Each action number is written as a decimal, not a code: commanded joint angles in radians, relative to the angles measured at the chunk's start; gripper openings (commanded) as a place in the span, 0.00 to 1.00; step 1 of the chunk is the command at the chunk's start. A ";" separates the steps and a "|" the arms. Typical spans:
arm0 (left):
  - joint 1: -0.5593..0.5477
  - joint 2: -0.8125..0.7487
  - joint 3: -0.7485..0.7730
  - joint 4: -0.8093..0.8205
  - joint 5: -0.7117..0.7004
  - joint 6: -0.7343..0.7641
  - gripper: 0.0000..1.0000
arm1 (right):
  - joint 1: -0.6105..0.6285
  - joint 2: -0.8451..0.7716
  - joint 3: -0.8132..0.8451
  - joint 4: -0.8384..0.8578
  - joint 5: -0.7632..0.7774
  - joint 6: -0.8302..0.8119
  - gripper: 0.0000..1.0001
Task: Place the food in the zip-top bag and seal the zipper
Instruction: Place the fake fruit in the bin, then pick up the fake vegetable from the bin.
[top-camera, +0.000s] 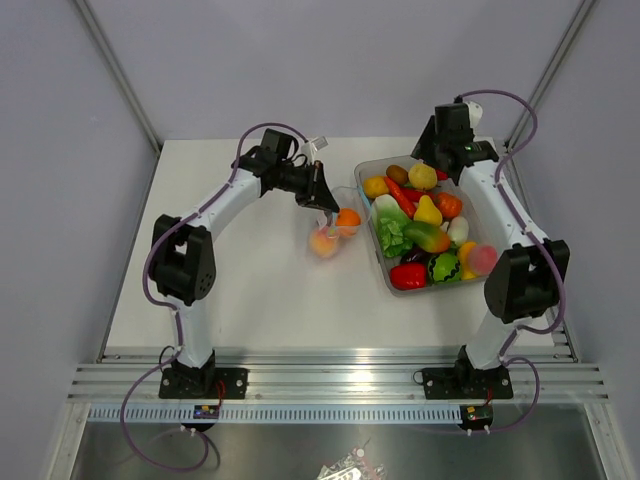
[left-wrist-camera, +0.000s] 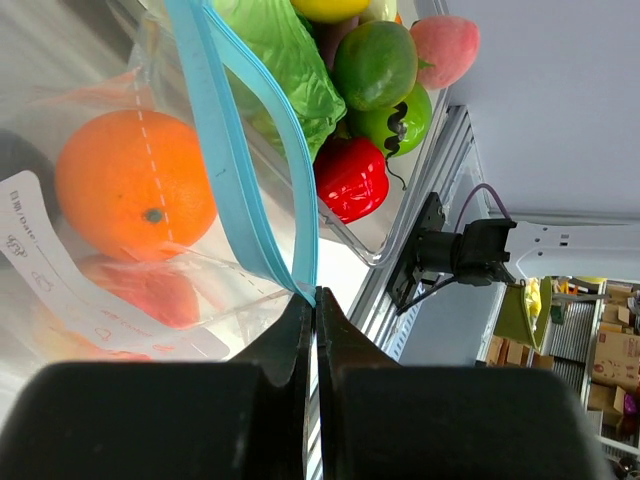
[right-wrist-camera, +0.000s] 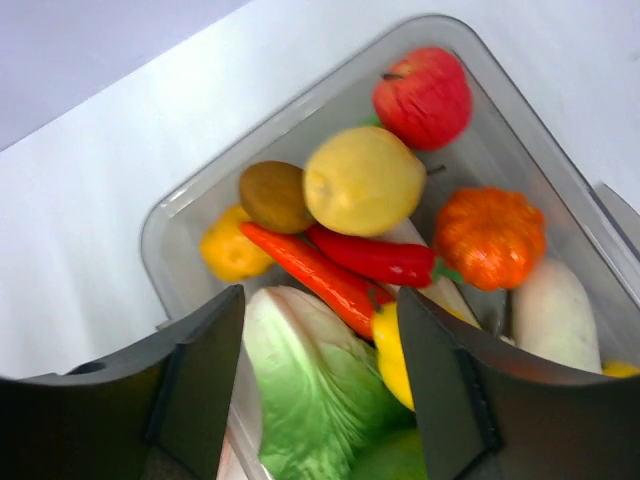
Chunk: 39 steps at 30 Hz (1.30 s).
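Note:
The zip-top bag (top-camera: 333, 232) hangs just left of the tray, with a round orange (top-camera: 347, 220) and a pink-yellow peach (top-camera: 323, 243) inside. In the left wrist view the orange (left-wrist-camera: 135, 185) lies above the peach (left-wrist-camera: 145, 295) behind the clear film. The light blue zipper (left-wrist-camera: 232, 170) splits into two strips, so the mouth stands apart. My left gripper (left-wrist-camera: 312, 298) is shut on the zipper's end. My right gripper (right-wrist-camera: 320, 300) hovers open over the tray's far end, above the lettuce (right-wrist-camera: 310, 390), holding nothing.
The rigid clear tray (top-camera: 372, 165) at the right holds more toy food: a red pepper (left-wrist-camera: 350, 178), a yellow lemon (right-wrist-camera: 363, 180), a red apple (right-wrist-camera: 423, 97), chillies and others. White tabletop lies left of the bag and in front of it.

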 joint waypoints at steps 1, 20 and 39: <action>0.016 -0.061 -0.003 0.010 -0.012 0.011 0.00 | 0.036 0.141 0.188 -0.030 -0.029 -0.055 0.65; 0.026 -0.052 -0.017 -0.029 -0.016 0.058 0.00 | 0.057 0.543 0.498 -0.259 -0.222 -0.336 0.63; 0.028 -0.053 -0.032 -0.035 -0.023 0.069 0.00 | 0.057 0.491 0.418 -0.205 -0.251 -0.301 0.13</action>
